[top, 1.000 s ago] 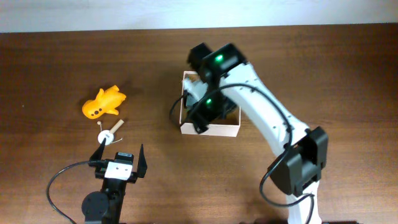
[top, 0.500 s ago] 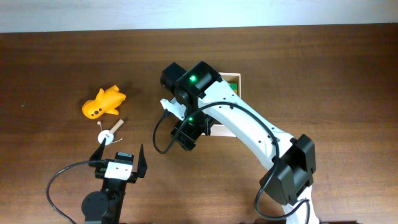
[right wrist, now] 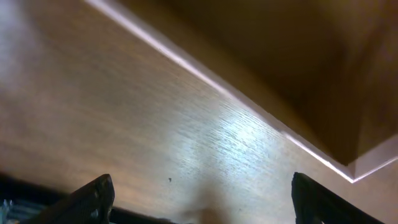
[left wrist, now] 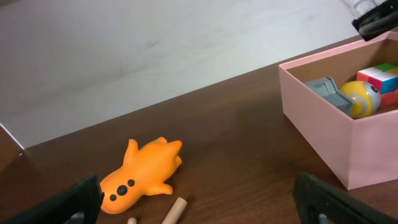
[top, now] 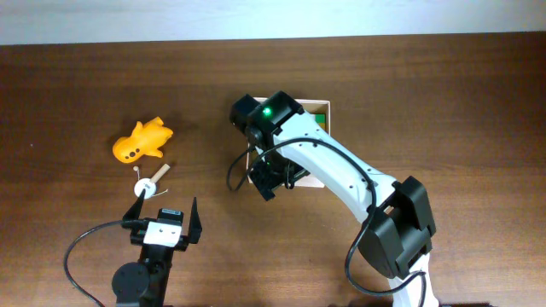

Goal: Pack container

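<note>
The container (top: 322,106) is a shallow box with pink walls, mostly hidden under my right arm in the overhead view. In the left wrist view its wall (left wrist: 323,134) is at the right, and it holds a grey piece, a yellow ball (left wrist: 359,98) and a coloured cube (left wrist: 382,76). My right gripper (top: 267,180) is open and empty at the box's front left corner. Its wrist view (right wrist: 202,199) shows blurred wood and a pink box edge (right wrist: 186,62). My left gripper (top: 165,213) is open and empty near the front edge.
An orange toy animal (top: 142,141) lies on the table to the left and also shows in the left wrist view (left wrist: 143,169). A small white rattle drum with a wooden handle (top: 154,181) lies just beyond my left gripper's fingers, and in the left wrist view (left wrist: 174,210) it is low in the frame.
My right arm swung left off the box, then came back a little to the right. The box's back right corner is now uncovered. The left arm has not moved.
</note>
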`<act>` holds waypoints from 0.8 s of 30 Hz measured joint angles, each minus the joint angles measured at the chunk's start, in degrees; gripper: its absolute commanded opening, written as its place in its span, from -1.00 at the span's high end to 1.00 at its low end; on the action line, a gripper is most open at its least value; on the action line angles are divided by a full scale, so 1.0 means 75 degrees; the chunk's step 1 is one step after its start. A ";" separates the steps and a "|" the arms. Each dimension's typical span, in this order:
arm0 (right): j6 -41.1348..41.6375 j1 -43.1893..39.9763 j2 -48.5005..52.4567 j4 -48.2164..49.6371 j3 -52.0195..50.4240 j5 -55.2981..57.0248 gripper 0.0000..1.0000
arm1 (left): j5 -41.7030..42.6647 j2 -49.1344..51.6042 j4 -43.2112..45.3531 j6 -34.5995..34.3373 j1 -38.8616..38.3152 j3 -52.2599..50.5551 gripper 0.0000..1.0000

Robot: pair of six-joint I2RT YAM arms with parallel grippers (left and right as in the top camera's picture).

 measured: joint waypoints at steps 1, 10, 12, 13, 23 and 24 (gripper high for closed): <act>0.0152 0.0000 0.0000 -0.0003 -0.0044 0.0029 -0.70 | 0.0000 0.0000 0.0000 0.0000 0.0000 0.0000 -0.99; 0.1288 -0.0006 0.0000 0.0475 -0.0956 0.0230 -0.70 | 0.0000 0.0000 0.0000 0.0000 0.0000 0.0000 -0.99; 0.1373 -0.0020 0.0000 0.0682 -0.1151 0.0233 -0.70 | 0.0000 0.0000 0.0000 0.0000 0.0000 0.0000 -0.99; 0.1413 -0.0044 0.0000 0.0807 -0.1241 0.0242 -0.70 | 0.0000 0.0000 0.0000 0.0000 0.0000 0.0000 -0.99; 0.1504 -0.0527 0.0000 0.1367 -0.1390 0.0568 -0.70 | 0.0000 0.0000 0.0000 0.0000 0.0000 0.0000 -0.98; 0.1466 -0.0562 0.0000 0.1384 -0.1390 0.0624 -0.70 | 0.0000 0.0000 0.0000 0.0000 0.0000 0.0000 -0.99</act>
